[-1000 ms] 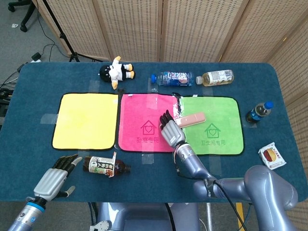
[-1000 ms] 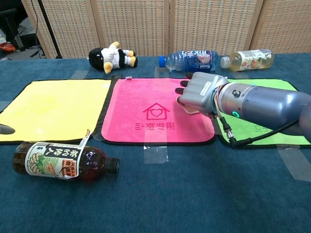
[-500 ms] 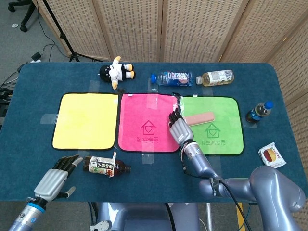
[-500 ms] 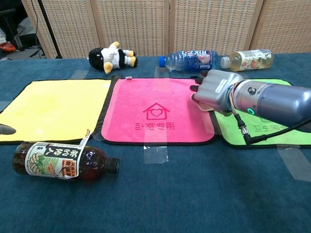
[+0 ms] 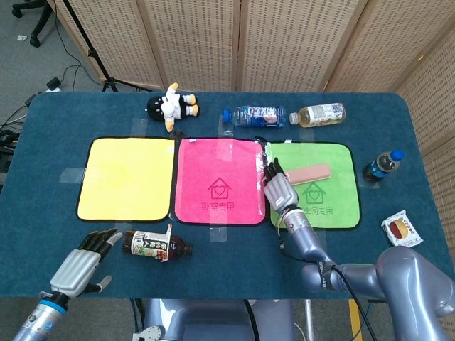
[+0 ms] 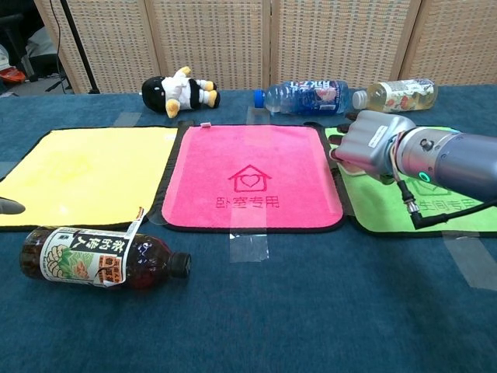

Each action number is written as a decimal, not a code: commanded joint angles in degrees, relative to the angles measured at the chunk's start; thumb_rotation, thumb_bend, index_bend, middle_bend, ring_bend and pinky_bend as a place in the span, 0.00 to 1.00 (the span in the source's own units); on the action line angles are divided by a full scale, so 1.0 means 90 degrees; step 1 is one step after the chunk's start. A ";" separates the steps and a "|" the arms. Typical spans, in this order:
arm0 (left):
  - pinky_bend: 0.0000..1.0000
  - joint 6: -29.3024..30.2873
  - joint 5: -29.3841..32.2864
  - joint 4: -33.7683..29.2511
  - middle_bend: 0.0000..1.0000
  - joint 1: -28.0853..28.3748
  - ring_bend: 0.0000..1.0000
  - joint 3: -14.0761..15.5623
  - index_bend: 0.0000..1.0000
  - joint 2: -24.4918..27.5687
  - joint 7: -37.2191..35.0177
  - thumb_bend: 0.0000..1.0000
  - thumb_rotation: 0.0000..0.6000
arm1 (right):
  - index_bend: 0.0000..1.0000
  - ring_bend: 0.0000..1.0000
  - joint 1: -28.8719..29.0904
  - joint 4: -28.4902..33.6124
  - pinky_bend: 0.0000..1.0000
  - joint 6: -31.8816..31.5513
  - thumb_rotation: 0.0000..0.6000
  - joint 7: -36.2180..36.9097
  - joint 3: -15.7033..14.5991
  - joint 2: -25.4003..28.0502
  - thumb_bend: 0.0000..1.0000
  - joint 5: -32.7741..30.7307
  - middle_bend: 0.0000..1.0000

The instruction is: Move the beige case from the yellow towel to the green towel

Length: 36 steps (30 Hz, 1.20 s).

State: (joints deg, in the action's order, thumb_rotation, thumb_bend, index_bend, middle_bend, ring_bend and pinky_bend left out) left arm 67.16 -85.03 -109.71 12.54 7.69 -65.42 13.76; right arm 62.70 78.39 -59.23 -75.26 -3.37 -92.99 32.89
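right hand (image 5: 281, 190) is over the left edge of the green towel (image 5: 334, 199), pushing the beige case (image 5: 310, 174) at its left end; case lies flat across the upper middle of the green towel, slightly tilted. in the chest view the right hand (image 6: 370, 144) blocks the case, so the finger contact itself can't be made out, only that the fingers wrap toward it

left hand (image 5: 82, 264) sits low at the near left of the worktop (image 5: 227, 256), fingers spread, holding nothing, just beside a dark tea bottle (image 5: 155, 246) lying on its side but not touching it

yellow towel (image 5: 126, 178) is bare, pink towel (image 5: 219, 182) between it and the green one, all three edge to edge

back row: plush toy (image 5: 173, 105), clear blue-label water bottle (image 5: 254, 115) and yellowish drink bottle (image 5: 321, 113), both lying down. right side: upright dark bottle with blue cap (image 5: 382, 165) near the green towel, snack packet (image 5: 402, 229) further toward the near edge
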 commanded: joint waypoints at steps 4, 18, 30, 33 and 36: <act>0.02 0.0022 -0.0033 -0.0021 0.00 -0.0011 0.00 0.0009 0.00 0.0009 0.0002 0.32 1.00 | 0.17 0.00 -0.0117 0.0059 0.00 -0.0029 1.00 0.0042 -0.0059 0.0106 0.65 0.0007 0.06; 0.02 0.0250 -0.0092 0.0005 0.00 -0.0077 0.00 -0.0078 0.00 0.0047 -0.0098 0.32 1.00 | 0.17 0.00 0.0016 0.1288 0.00 -0.0595 1.00 0.0288 0.0384 0.0386 0.65 0.1001 0.06; 0.02 0.0633 0.0068 0.0136 0.00 -0.0242 0.00 -0.0259 0.00 0.0077 -0.0162 0.32 1.00 | 0.17 0.00 -0.1025 0.3361 0.00 -0.2132 1.00 0.1749 0.0242 0.1082 0.62 0.2864 0.05; 0.02 0.0702 0.0051 0.0134 0.00 -0.0275 0.00 -0.0271 0.00 0.0086 -0.0144 0.32 1.00 | 0.17 0.00 -0.1457 0.3609 0.00 -0.2470 1.00 0.2265 0.0002 0.1241 0.62 0.3378 0.05; 0.02 0.0769 0.0002 0.0110 0.00 -0.0310 0.00 -0.0263 0.00 0.0092 -0.0097 0.32 1.00 | 0.17 0.00 -0.1879 0.3675 0.00 -0.2774 1.00 0.2800 -0.0246 0.1382 0.62 0.3860 0.05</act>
State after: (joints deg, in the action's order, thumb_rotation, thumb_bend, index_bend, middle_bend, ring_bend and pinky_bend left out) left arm 73.97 -84.89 -108.64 9.84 5.29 -64.62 12.77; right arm 49.05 109.92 -81.39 -53.68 -3.38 -82.21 64.15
